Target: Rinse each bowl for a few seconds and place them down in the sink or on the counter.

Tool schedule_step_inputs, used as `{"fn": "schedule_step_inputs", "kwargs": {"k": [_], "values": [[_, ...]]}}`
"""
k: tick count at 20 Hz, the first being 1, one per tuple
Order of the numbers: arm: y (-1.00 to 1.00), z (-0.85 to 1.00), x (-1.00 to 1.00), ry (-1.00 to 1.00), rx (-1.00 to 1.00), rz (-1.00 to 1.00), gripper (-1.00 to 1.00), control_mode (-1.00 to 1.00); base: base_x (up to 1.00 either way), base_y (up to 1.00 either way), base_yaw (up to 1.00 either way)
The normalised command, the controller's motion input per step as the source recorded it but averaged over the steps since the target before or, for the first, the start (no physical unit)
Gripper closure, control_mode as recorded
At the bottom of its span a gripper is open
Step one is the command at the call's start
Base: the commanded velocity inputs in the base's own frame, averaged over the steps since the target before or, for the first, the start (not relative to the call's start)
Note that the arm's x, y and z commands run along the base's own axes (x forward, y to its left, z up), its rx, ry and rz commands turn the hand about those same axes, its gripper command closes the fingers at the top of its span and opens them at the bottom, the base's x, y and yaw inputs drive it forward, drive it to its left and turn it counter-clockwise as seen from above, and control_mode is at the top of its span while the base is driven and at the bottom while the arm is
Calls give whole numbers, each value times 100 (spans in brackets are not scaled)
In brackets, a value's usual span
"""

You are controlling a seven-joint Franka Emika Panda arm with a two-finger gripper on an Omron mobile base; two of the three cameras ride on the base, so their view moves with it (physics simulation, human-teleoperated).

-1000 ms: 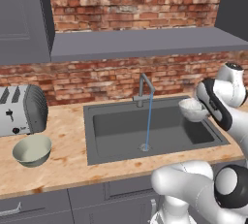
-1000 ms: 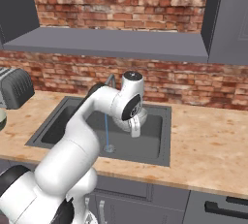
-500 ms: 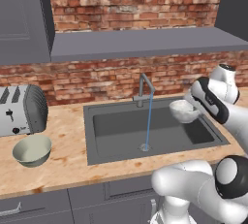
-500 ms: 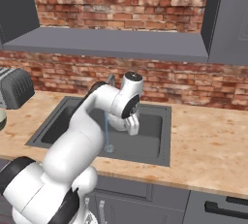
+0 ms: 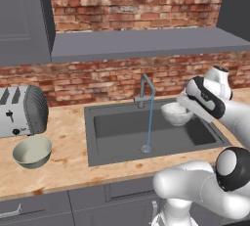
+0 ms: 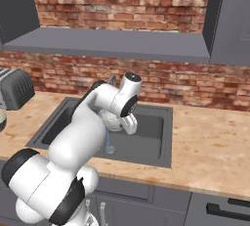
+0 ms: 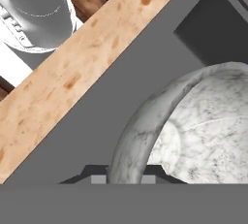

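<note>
My gripper (image 5: 182,105) is shut on the rim of the grey-white speckled bowl (image 5: 175,114) and holds it above the right half of the dark sink (image 5: 117,144). The bowl hangs just right of the thin water stream (image 5: 149,124) falling from the tap (image 5: 145,89), apart from it. In the hand view the bowl's rim (image 7: 131,145) runs between the fingertips of the gripper (image 7: 123,179). From the right, the bowl (image 6: 110,121) sits behind the gripper (image 6: 127,123). The cream bowl (image 5: 32,151) stands upright on the counter (image 5: 63,164), left of the sink.
A toaster (image 5: 22,110) stands on the counter behind the cream bowl. A grey shelf (image 5: 146,41) runs along the brick wall above the tap. The counter (image 6: 210,142) stretches right of the sink. My arm (image 6: 83,122) arches over the basin's front.
The gripper has carried the speckled bowl leftward over the sink, closer to the water stream. The cream bowl and toaster have not moved.
</note>
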Motion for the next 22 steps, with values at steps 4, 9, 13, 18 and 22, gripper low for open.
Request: {"fn": "schedule_step_inputs", "kwargs": {"k": [4,9,13,18,22], "values": [[21,-11,16,0,3,12,100,-100,0,0,0],[18,-11,16,0,3,12,100,-100,0,0,0],[13,-10,19,0,3,12,100,-100,0,0,0],[9,-11,25,0,2,11,100,-100,0,0,0],[4,-13,29,0,2,10,100,-100,0,0,0]]}}
